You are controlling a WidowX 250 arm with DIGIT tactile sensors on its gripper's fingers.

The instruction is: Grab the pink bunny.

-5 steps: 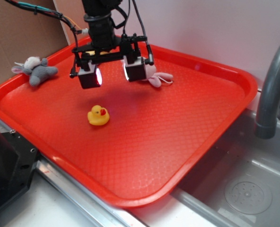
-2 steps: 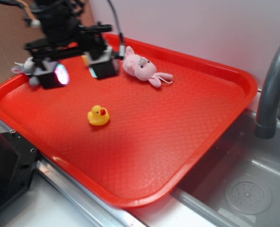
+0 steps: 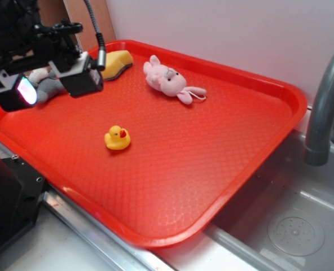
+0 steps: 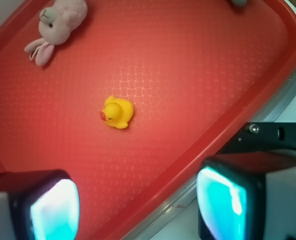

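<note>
Nearest in the exterior view lies the front rim of a large red tray (image 3: 155,240), which rests partly over a steel sink (image 3: 291,220) at the right. A grey tap (image 3: 322,107) curves up beside the tray's right edge.

On the tray floor, toward the front left, sits a small yellow duck (image 3: 117,138), upright and alone, well apart from everything else. The wrist view shows the same duck (image 4: 118,111) near the middle of the tray.

Above the tray's left edge hangs the gripper (image 3: 51,87), with its two fingers spread wide and nothing between them. In the wrist view the gripper (image 4: 138,205) frames only bare tray and rim, one finger over the tray floor and the other out past its edge. It touches none of the toys.

Just behind the gripper, at the left rim, a grey and white plush animal (image 3: 47,84) is partly hidden by the fingers.

Farther back, near the far rim, lies the pink bunny (image 3: 167,80) on its side, with its ears and a thin loop string toward the right. It is well apart from the gripper and the duck. The wrist view shows the bunny (image 4: 58,22) in the tray's top left corner. A yellow sponge (image 3: 116,58) lies near the bunny's left, against the far rim.
</note>
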